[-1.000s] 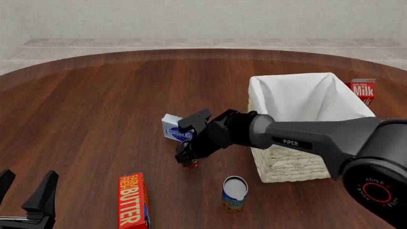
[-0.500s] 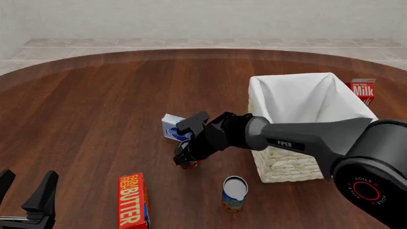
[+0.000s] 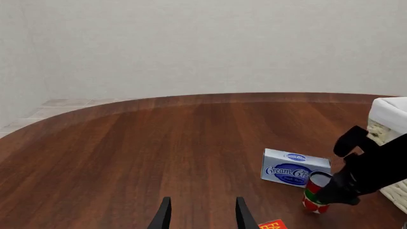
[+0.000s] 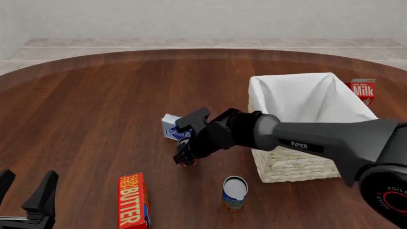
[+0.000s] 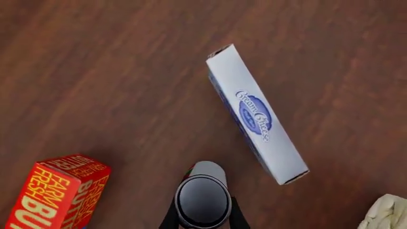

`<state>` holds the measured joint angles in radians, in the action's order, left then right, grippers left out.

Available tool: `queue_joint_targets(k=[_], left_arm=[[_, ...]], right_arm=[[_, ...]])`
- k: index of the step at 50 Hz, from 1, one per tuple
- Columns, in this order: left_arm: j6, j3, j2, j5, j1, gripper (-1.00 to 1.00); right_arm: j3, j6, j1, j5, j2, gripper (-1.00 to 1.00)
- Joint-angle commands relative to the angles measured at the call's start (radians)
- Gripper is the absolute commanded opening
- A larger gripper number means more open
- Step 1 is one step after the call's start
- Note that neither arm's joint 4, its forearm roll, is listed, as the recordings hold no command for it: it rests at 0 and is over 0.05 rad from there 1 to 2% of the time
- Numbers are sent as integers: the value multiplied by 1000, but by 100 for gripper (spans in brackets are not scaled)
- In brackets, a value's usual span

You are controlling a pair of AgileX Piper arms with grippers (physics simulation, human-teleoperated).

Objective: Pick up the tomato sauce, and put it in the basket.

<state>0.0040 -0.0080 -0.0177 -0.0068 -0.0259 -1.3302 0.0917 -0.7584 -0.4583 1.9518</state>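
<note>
The right claw [image 4: 185, 159] grips the tomato sauce can [image 4: 188, 162] between its fingers, beside the cream cheese box [image 4: 170, 128] and left of the basket [image 4: 278, 167]. The left claw [image 4: 25, 198] hangs open over the bench [image 4: 95, 105].

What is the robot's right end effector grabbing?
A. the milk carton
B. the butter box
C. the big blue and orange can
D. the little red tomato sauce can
D. The right end effector has its fingers on both sides of the tomato sauce, beside the cream cheese box; the butter box lies apart from it.
</note>
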Motion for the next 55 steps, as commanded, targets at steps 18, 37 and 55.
queue_joint_targets(k=[18, 37, 55], left_arm=[[0, 0, 0, 0, 0, 100], [0, 0, 0, 0, 0, 100], [0, 0, 0, 0, 0, 100]], right_arm=[[63, 5, -14, -118, -219, -100], [44, 12, -16, -252, -403, -100], [-27, 34, 12, -399, -538, -100]])
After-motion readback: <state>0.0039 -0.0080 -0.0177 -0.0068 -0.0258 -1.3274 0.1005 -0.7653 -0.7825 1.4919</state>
